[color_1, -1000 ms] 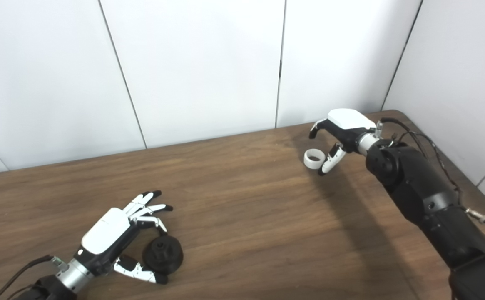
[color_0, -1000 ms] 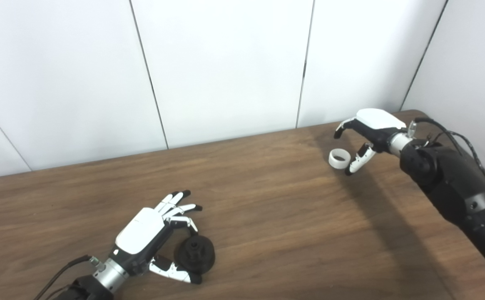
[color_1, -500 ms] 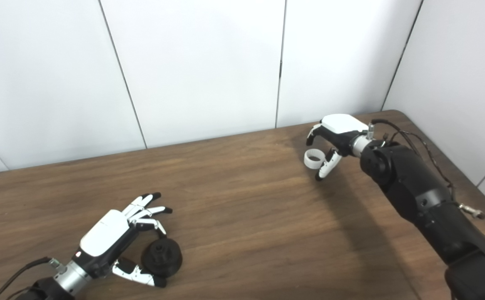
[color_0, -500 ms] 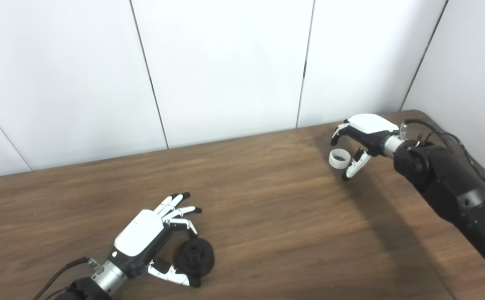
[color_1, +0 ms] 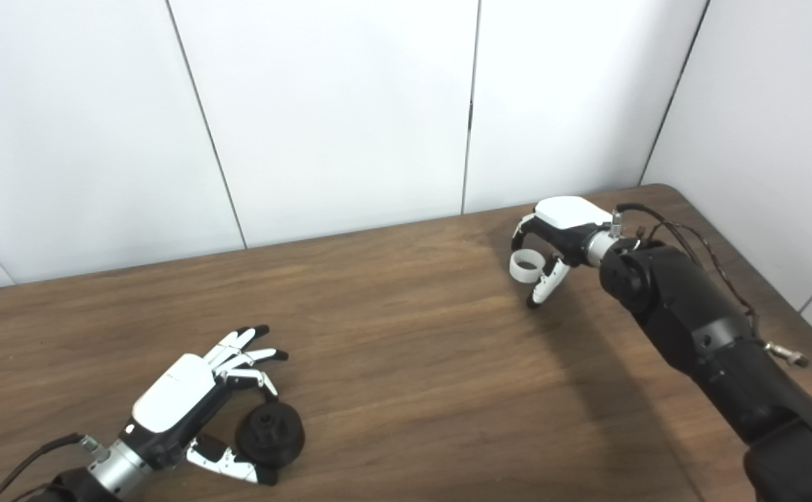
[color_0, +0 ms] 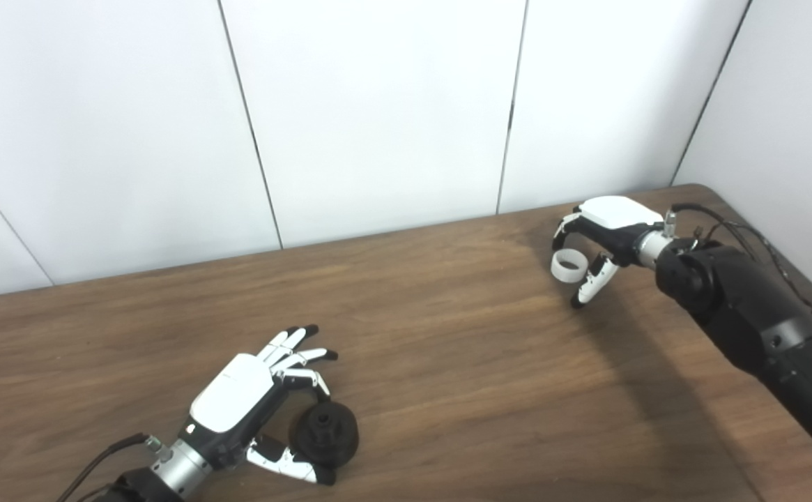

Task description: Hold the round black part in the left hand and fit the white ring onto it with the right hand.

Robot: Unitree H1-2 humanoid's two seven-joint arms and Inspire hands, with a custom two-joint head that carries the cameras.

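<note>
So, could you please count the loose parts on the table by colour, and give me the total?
Black: 1, the round black part, on the table between the fingers and thumb of the left hand.
White: 1, the white ring, on the table beside the right hand.
Total: 2

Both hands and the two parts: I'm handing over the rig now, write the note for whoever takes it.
Left hand: closed, finger and thumb holding the round black plastic part, which sits on the wooden table, near left.
Right hand: open, fingers curved over the white plastic ring, thumb beside it, far right on the table.
Done: both hands in position.
Left: grasp ring, lift, fit ring on part.
</note>
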